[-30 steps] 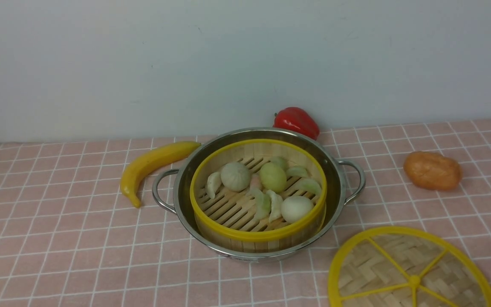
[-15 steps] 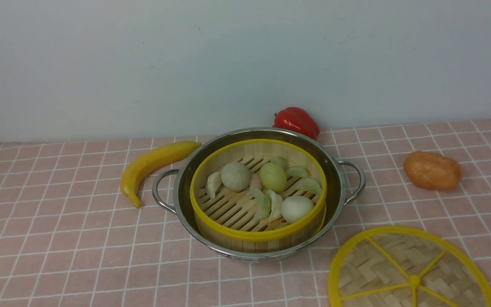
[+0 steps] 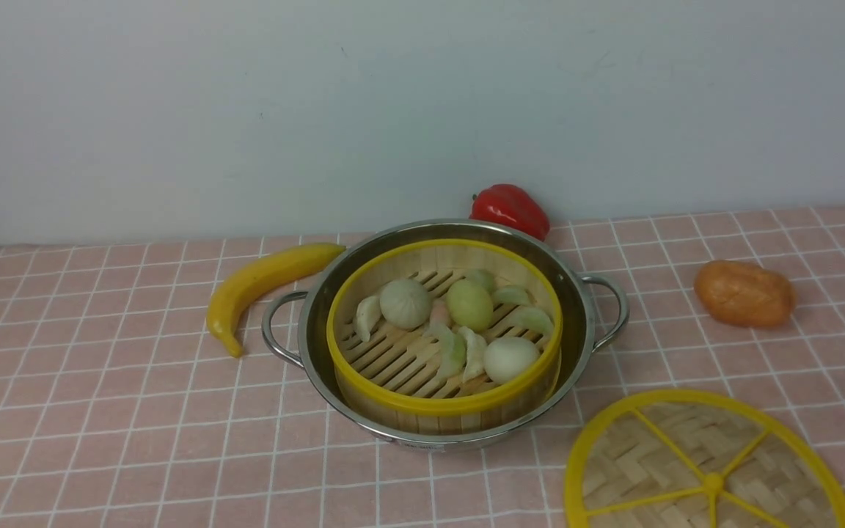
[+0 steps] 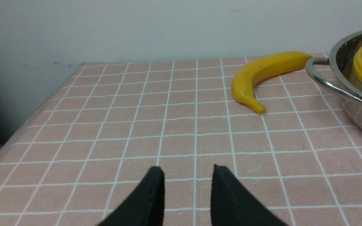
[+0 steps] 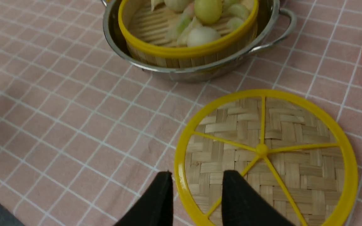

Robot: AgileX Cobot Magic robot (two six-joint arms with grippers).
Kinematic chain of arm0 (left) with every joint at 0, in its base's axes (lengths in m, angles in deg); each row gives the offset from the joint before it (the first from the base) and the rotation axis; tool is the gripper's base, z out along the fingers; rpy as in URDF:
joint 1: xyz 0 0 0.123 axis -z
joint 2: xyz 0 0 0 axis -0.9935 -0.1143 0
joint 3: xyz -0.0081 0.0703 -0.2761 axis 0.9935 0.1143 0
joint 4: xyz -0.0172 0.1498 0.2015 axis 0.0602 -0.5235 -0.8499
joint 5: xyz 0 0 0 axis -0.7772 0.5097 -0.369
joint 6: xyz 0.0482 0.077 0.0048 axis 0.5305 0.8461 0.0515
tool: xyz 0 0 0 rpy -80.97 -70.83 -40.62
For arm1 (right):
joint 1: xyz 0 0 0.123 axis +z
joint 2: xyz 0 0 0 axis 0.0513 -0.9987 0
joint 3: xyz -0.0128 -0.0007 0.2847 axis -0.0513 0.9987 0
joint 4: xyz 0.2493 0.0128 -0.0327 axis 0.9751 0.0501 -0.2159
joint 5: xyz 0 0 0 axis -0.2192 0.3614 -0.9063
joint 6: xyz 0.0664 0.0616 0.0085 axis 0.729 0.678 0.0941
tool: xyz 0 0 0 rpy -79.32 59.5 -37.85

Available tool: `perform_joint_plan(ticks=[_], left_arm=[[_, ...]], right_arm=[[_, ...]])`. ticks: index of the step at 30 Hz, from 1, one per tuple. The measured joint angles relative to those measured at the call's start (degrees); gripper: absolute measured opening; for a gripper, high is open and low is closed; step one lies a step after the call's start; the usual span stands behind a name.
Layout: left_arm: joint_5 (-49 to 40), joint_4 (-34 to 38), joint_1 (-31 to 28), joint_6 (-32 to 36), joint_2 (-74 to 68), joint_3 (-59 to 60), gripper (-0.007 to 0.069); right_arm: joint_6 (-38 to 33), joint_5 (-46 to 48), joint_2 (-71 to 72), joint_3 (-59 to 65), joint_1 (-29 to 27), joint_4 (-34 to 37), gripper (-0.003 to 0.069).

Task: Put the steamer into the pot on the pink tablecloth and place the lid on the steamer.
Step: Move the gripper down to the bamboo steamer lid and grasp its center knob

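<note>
Right hand moving — steamer (image 3: 393, 359) in pot (image 3: 576, 308), lid (image 3: 657, 455) unmoved.

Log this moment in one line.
steamer: in pot; lid: on tablecloth, off steamer; left hand: open, empty; right hand: open, high above table

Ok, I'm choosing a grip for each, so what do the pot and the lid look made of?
The pot looks like polished stainless steel: mirror-bright, with reflections in its wall. The lid looks like matte woven bamboo strips in a glossy yellow rim and spokes, probably plastic.
</note>
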Motion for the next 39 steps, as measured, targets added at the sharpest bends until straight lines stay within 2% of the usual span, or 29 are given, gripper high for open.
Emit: perform_joint_plan(ticks=[2, 6, 8, 11, 12, 14, 18, 29, 39], left_arm=[[0.0, 0.0, 0.0, 0.0, 0.0, 0.0, 0.0211], [0.0, 0.0, 0.0, 0.0, 0.0, 0.0, 0.0219], [0.0, 0.0, 0.0, 0.0, 0.0, 0.0, 0.0223], [0.0, 0.0, 0.0, 0.0, 0.0, 0.0, 0.0222], [0.0, 0.0, 0.0, 0.0, 0.0, 0.0, 0.0222], [0.0, 0.0, -0.1, 0.0, 0.0, 0.0, 0.023], [0.0, 0.0, -0.1, 0.0, 0.0, 0.0, 0.0232], [0.0, 0.0, -0.1, 0.0, 0.0, 0.0, 0.0243], [0.0, 0.0, -0.1, 0.0, 0.0, 0.0, 0.0243]], right_arm=[[-1.4, 0.7, -4.1, -1.9, 0.0, -0.5, 0.024], [-1.6, 2.0, -20.9, -10.2, 1.8, -6.6, 0.024], [1.7, 2.0, -28.5, -13.8, 6.6, -13.9, 0.024], [10.9, 2.3, -37.9, -18.0, 15.2, -26.7, 0.024], [11.6, 2.3, -38.4, -18.0, 15.2, -26.7, 0.024], [17.7, 2.3, -45.0, -20.8, 20.4, -33.5, 0.024], [18.8, 2.3, -51.6, -22.9, 22.9, -32.9, 0.024], [18.6, 2.3, -57.5, -23.3, 22.2, -29.7, 0.024], [18.3, 2.3, -62.4, -23.3, 22.2, -30.3, 0.024]])
